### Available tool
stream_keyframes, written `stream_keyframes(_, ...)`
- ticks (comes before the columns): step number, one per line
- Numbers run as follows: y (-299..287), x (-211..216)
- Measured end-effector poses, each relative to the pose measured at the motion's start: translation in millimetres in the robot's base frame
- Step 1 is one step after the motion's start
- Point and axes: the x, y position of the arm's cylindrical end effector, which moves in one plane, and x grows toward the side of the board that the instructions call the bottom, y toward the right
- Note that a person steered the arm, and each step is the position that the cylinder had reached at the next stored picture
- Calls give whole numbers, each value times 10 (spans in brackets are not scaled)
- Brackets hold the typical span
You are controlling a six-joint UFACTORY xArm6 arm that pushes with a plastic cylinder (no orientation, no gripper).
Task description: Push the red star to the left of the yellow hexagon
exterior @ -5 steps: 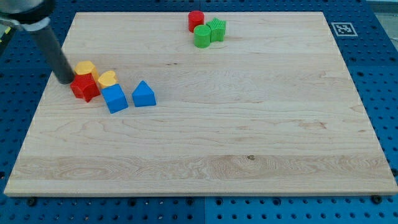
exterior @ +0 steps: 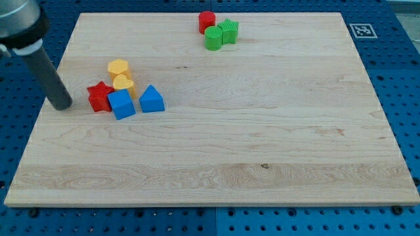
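Pale wood is most of what's on show here: a big wooden board (exterior: 249, 131) sitting on a blue pegboard table (exterior: 407, 98) that peeks out around every edge. There's a little black-and-white marker tag (exterior: 360, 30) just off the board's far right corner.

Next biggest is the dark rod coming in from the far left, upright, with my tip (exterior: 62, 105) down on the board near its left edge. No pincer on this rig at all, so there's no wide or narrow to report, it's just a plain rod end. The tip sits just left of the red star (exterior: 99, 97), with a small gap between them as far as I can tell.

Then the blocks. Left cluster: the red star is pressed up against a blue cube (exterior: 121, 104) on its right, and a blue triangular block (exterior: 151, 99) sits just right of that cube. The yellow hexagon (exterior: 118, 67) is at the far side of the cluster, with a second yellow block (exterior: 123, 83), roundish, hard to call the shape, right in front of it and touching the blue cube. So the red star is left of and a bit nearer than the yellow hexagon.

Well apart, up at the far edge: a red cylinder (exterior: 207, 21), a green cylinder (exterior: 213, 38) and a green ridged block (exterior: 229, 30), all bunched together.
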Motion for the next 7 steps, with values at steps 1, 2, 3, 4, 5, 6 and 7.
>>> stream_keyframes(1, 72, 160)
stream_keyframes(2, 250, 160)
stream_keyframes(3, 589, 160)
stream_keyframes(4, 589, 146)
stream_keyframes(5, 588, 38)
stream_keyframes(6, 560, 21)
stream_keyframes(7, 510, 10)
